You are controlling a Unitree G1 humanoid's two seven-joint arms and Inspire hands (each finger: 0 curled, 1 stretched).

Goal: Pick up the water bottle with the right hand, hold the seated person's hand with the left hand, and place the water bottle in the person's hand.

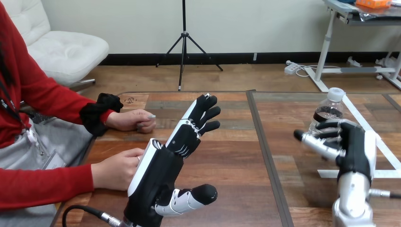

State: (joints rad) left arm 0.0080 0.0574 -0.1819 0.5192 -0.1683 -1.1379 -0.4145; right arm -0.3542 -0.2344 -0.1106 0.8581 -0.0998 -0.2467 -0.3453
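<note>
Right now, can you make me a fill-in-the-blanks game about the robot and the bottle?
The water bottle has a ____ cap.
The right hand is in front of the ____.
The left hand, fingers straight, holds ____.
Missing words: white; bottle; nothing.

Centre lane: bare table (227,156) between the left hand (156,179) and the seam (265,151); open from near edge to far edge.
Left side: blocked by the person's near hand (118,168), just beside the left hand's white back, and the person's far hand (132,120).
Gap between the person's hands: a strip of bare wood, open.
Right side: upright bottle (329,109), with the right hand (354,151) in front of its lower part.
Between seam and bottle: bare wood, open.
</note>
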